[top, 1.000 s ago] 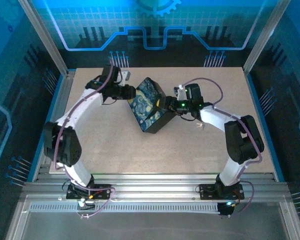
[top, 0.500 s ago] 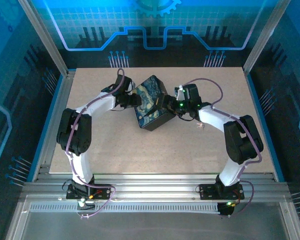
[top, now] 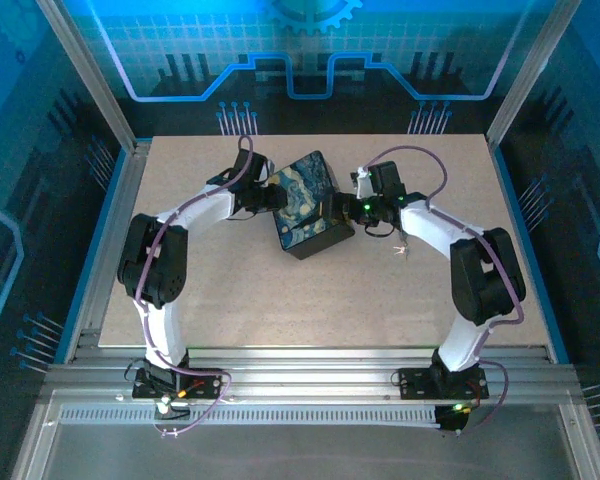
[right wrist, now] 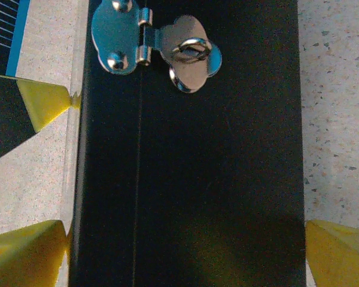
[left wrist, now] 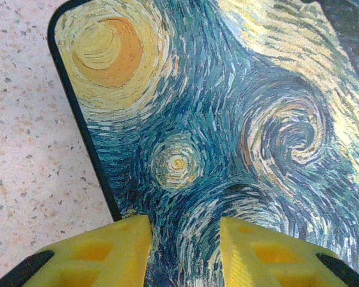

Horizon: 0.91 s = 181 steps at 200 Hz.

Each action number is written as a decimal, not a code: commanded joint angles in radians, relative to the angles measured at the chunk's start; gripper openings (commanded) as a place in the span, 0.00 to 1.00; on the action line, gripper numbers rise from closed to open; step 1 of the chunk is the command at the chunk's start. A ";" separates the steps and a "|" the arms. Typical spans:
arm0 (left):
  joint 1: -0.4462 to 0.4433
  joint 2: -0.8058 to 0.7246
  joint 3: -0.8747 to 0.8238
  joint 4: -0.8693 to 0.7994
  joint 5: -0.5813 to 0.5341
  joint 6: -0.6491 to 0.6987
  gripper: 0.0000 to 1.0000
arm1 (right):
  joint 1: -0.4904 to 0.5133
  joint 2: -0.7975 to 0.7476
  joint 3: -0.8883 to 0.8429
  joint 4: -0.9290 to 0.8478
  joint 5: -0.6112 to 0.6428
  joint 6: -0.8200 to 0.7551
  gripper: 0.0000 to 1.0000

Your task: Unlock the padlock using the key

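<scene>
Overhead view of a speckled beige table [top: 230, 290] with two white and black robot arms reaching inward from the near edge. Between them, towards the far side, lies a dark box [top: 310, 205], turned at an angle, its lid printed with a swirling blue and yellow night-sky painting.

The left gripper [top: 273, 197] meets the box's left edge. Seen from the left wrist, the left gripper [left wrist: 182, 251] has its two yellow fingers [left wrist: 102, 254] partly apart at the bottom of the frame. They lie over the painted lid [left wrist: 227, 119] near its black border, with only the lid in the gap.

The right gripper [top: 342, 208] is against the box's right side. From the right wrist, the right gripper [right wrist: 182, 251] is spread wide, a yellow tip at each lower corner and the box's black side wall [right wrist: 215, 167] between them. At the top of that wall, a silver hinged hasp [right wrist: 158, 45] sits over a metal loop.

A tiny pale object [top: 400, 246] lies on the table near the right forearm, too small to tell whether it is the padlock
</scene>
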<state>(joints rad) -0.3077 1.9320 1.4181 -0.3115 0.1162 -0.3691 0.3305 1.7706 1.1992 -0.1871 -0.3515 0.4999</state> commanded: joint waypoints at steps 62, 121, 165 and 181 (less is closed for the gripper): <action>0.004 0.067 -0.001 -0.076 -0.056 -0.012 0.37 | 0.124 0.118 0.100 -0.087 -0.040 -0.080 1.00; 0.049 0.042 0.002 -0.096 -0.088 0.002 0.37 | 0.164 0.141 0.106 -0.097 -0.055 -0.078 1.00; 0.076 0.013 0.001 -0.108 -0.068 0.024 0.38 | 0.163 0.147 0.083 -0.067 -0.096 -0.072 1.00; 0.076 0.012 -0.004 -0.105 -0.057 0.021 0.38 | 0.169 0.157 0.082 -0.028 -0.121 -0.040 1.00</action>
<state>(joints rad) -0.2462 1.9343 1.4357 -0.3004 0.0528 -0.3611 0.4919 1.9060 1.2865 -0.2554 -0.4091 0.4469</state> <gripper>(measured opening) 0.377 0.998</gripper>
